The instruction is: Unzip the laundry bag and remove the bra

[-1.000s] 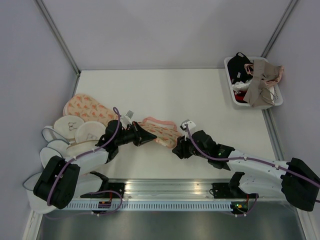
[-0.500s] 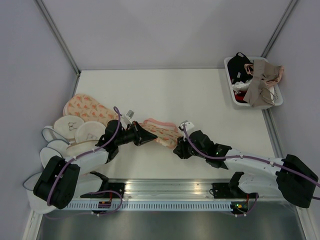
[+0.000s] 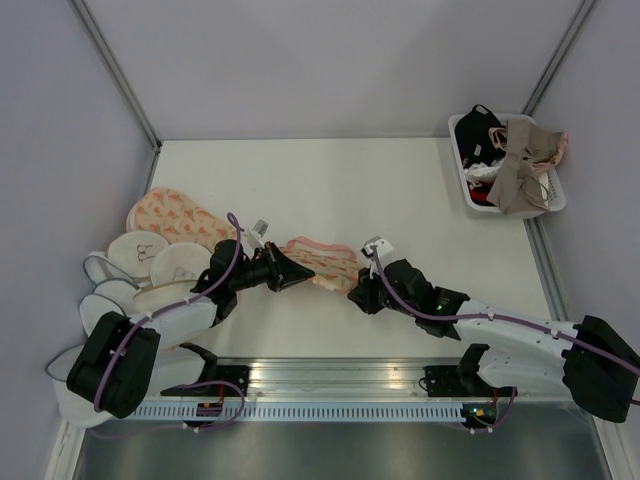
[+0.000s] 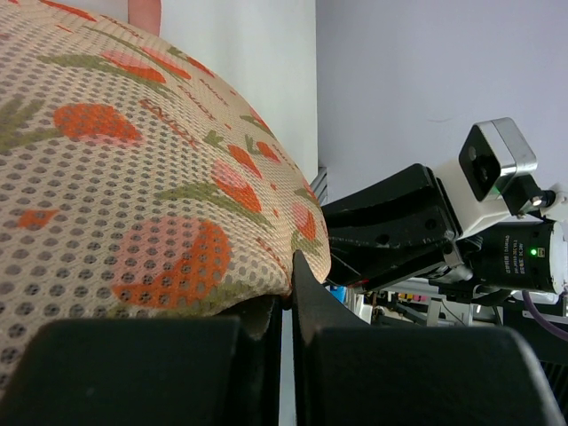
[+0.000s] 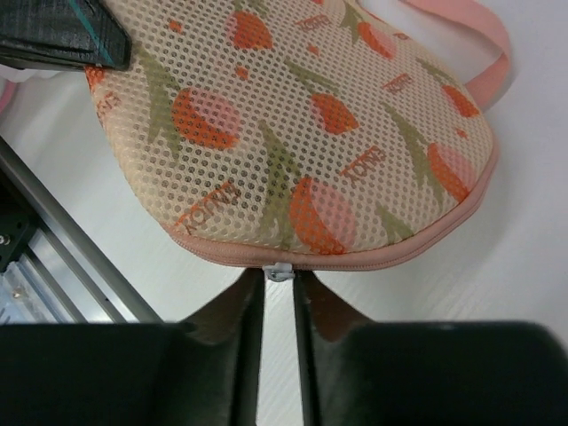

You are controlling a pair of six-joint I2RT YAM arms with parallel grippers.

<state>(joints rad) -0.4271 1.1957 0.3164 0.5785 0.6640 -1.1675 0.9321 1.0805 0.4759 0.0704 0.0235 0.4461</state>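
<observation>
The laundry bag (image 3: 322, 262) lay mid-table (image 3: 400, 190) between both grippers. The left gripper (image 4: 286, 297) was clamped on the fabric at its left end. The right gripper (image 5: 279, 277) stood at the bag's near edge, fingers narrowly apart on either side of the zipper pull (image 5: 278, 271). White mesh pouches (image 3: 140, 262) lay stacked at the left, and a garment bin (image 3: 478, 207) sat at the far right.

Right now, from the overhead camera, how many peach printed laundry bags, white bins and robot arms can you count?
Peach printed laundry bags: 2
White bins: 1
Robot arms: 2
Total: 5
</observation>
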